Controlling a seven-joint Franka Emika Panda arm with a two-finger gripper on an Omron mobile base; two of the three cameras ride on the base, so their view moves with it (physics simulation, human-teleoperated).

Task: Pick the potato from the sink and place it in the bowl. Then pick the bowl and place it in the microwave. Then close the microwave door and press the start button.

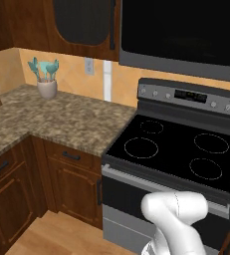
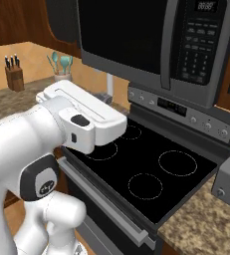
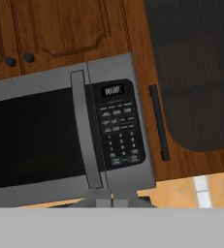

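**Facing the shut microwave, panel ahead**

We are looking at the microwave (image 3: 70,140) mounted above the stove (image 1: 173,147), and its microwave door (image 3: 33,138) is lying flush and closed, the vertical handle (image 3: 84,131) standing just beside the button panel (image 3: 118,126). Judging from that, we are taking the last step to be in hand — pressing start — though we cannot see inside to confirm the bowl and potato are there.

In the right base view the arm (image 2: 52,144) is reaching forward over the cooktop toward the microwave's control side (image 2: 198,45). The fingertips themselves are not resolving in the hand view, so we cannot tell whether the jaws are standing apart or together.

The next move, as we are judging it, is calling for lining the hand up on the lower rows of the panel, where a start key usually sits, and pushing straight in — the keys are small and closely packed, so drifting sideways is risking the wrong button.
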